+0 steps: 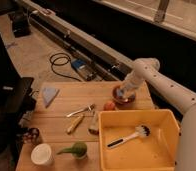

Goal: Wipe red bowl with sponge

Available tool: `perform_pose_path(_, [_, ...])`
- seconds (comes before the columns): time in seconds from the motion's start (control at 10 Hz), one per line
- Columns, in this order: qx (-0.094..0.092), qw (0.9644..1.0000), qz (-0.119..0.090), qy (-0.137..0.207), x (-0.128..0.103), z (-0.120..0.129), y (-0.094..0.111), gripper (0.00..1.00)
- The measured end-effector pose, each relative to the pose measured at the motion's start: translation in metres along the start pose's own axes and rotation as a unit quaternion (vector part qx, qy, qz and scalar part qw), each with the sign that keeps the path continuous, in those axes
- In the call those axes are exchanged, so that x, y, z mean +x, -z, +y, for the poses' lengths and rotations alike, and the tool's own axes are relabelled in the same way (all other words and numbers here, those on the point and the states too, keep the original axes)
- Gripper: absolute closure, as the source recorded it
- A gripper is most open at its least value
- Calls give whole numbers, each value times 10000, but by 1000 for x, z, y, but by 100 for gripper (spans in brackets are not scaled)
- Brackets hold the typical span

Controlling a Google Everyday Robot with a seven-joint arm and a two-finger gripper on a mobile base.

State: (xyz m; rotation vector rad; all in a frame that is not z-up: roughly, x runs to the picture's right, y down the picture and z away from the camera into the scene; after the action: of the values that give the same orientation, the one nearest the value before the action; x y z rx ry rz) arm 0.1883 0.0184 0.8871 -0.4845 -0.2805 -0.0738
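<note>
Gripper (pixel 122 93) above the bowl (pixel 128 100) near the desk's (pixel 61 114) far right corner, with the jaws closed on nothing as far as I can make out. Risks I watch for: a sideways push could skid the bowl off the far edge or into the orange ball (pixel 109 105) just beside it; too loose a hold could let the sponge slip out mid-wipe. Count: one bowl, one ball, one blue cloth (pixel 49 94), one yellow tub (pixel 153 152) holding one brush (pixel 128 136), three utensils (pixel 81 111) mid-desk
</note>
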Motion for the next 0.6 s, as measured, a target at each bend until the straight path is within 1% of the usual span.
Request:
perform_pose_path(0.1, [3, 10000, 14, 38, 3, -10, -1, 100])
perform_pose_path(0.3, [8, 9999, -22, 162, -1, -24, -5, 100])
perform_pose_path(0.4, [22, 9995, -88, 296, -11, -33, -9, 100])
perform_pose_path(0.6, [-13, 9989, -170, 446, -24, -38, -17, 100])
